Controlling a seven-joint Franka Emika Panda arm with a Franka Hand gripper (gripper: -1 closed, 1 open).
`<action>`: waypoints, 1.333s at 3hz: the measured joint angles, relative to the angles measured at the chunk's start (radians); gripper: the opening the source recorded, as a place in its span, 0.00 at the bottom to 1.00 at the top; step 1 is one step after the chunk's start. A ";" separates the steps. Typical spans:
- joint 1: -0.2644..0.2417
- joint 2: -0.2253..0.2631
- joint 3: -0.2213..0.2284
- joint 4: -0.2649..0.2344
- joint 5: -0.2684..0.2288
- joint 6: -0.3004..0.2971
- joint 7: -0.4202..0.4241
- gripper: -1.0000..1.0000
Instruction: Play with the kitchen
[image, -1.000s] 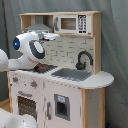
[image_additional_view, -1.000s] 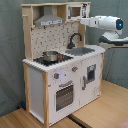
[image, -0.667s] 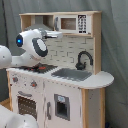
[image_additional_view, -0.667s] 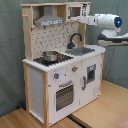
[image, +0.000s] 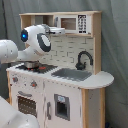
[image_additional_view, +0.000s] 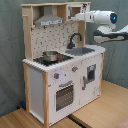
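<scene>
The kitchen (image_additional_view: 60, 75), white and pale wood, stands on a wooden tabletop (image_additional_view: 100, 107). The pincer (image_additional_view: 80, 16) reaches up at its microwave (image: 75, 23) on the top shelf; I cannot tell its finger state. 1 pot (image_additional_view: 50, 55) sits on the stovetop, beside the sink (image_additional_view: 82, 50) and black faucet (image_additional_view: 75, 38).

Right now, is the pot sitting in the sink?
No, in the second exterior view the pot stands on the stovetop, to the second exterior view's left of the sink.
</scene>
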 joint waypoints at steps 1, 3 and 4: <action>-0.049 0.044 0.061 0.048 0.000 0.000 0.000 1.00; -0.175 0.063 0.177 0.157 0.000 -0.018 0.000 1.00; -0.223 0.063 0.209 0.199 0.000 -0.018 0.000 1.00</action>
